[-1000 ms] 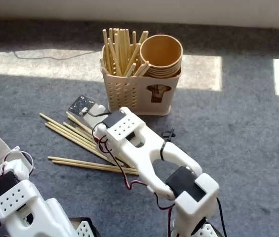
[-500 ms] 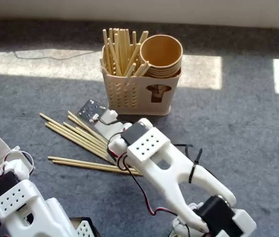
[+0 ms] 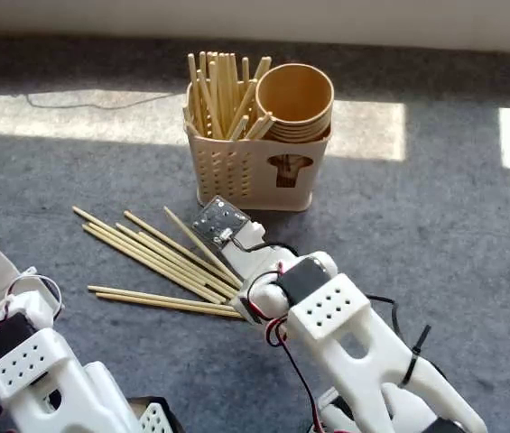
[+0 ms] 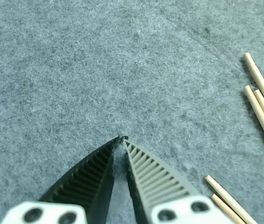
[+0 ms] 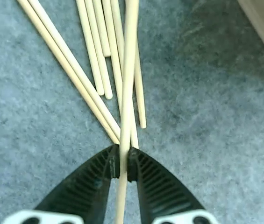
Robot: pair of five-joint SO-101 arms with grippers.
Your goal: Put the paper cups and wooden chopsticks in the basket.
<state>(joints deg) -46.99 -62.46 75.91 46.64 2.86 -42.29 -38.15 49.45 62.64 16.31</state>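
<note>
While the high view looks down on the grey-covered counter (image 3: 444, 244), the basket (image 3: 253, 171) stands upright at the far side of the work area. A nested stack of paper cups (image 3: 295, 97) sits inside it, open end up, with a bundle of upright chopsticks (image 3: 218, 90) just beside the stack in the same basket. On the counter in front of the basket lie the loose chopsticks (image 3: 146, 248) in a fanned group, and two more lie near them, closer to the arms. The right arm (image 3: 331, 311) reaches over the near end of this group. The held chopstick (image 3: 196, 242) crosses the others at a steeper angle and runs in under the arm's wrist. The left arm (image 3: 24, 361) is at the near left corner, apart from the basket.

Left wrist view: the left gripper (image 4: 123, 139) has its fingers together – tips touching, nothing between them – above bare counter. A few chopstick ends lie off to one side, apart from the fingers.

Right wrist view: the right gripper (image 5: 121, 157) has its fingers clamped on the held chopstick, which passes between the tips and extends out over the loose chopsticks lying on the counter. A corner of the basket shows at the frame's edge.
</note>
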